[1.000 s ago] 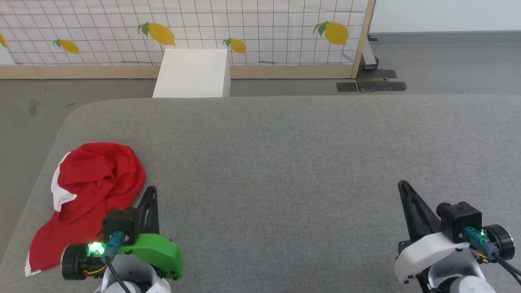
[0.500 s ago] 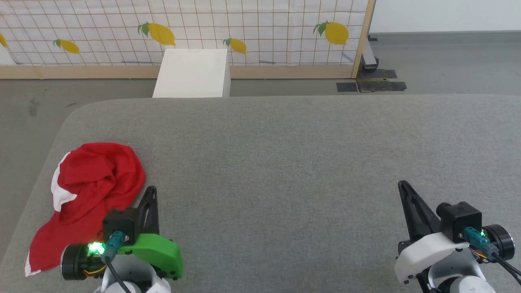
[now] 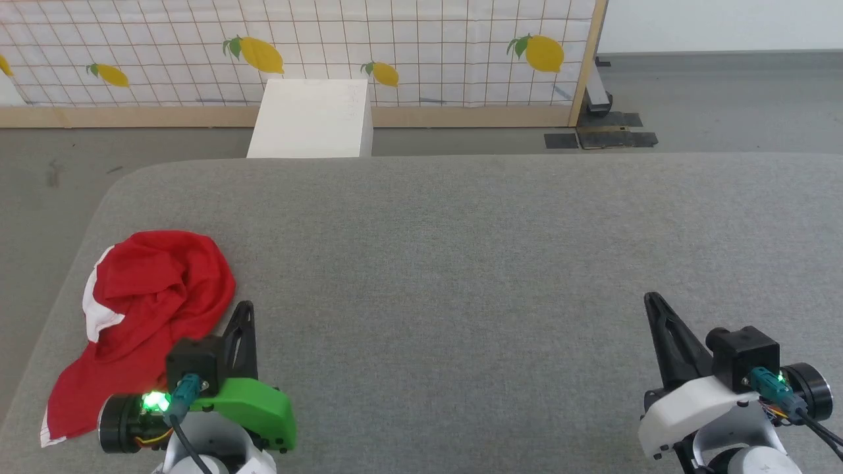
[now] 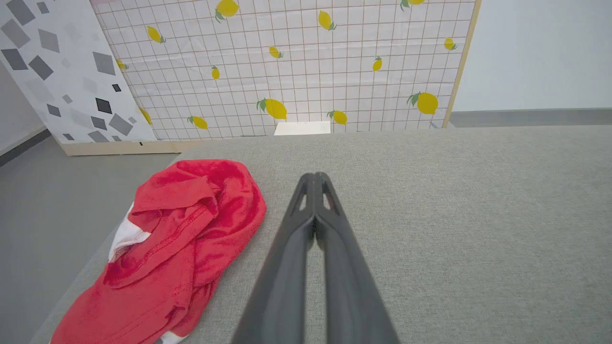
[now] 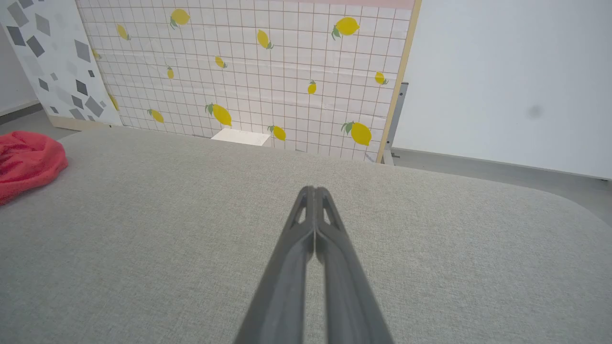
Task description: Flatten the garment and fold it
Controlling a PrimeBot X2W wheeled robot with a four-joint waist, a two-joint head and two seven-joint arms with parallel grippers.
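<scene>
The garment [image 3: 148, 309] is a crumpled red heap with white trim, lying near the left edge of the grey padded surface [image 3: 461, 263]. In the left wrist view the garment [image 4: 177, 243] lies just left of my fingers. My left gripper [image 3: 246, 308] hovers right beside the heap's lower right side, shut and holding nothing; its tips [image 4: 314, 177] are pressed together. My right gripper [image 3: 652, 299] rests far off at the lower right, also shut and empty, fingers together [image 5: 314, 190]. A red corner of the garment [image 5: 26, 162] shows at the left of the right wrist view.
A white box [image 3: 313, 118] stands on the floor beyond the surface's far edge. Behind it runs a lemon-print tiled screen [image 3: 395, 46] with a wooden frame. The surface's left edge [image 3: 46, 316] drops to grey floor close to the heap.
</scene>
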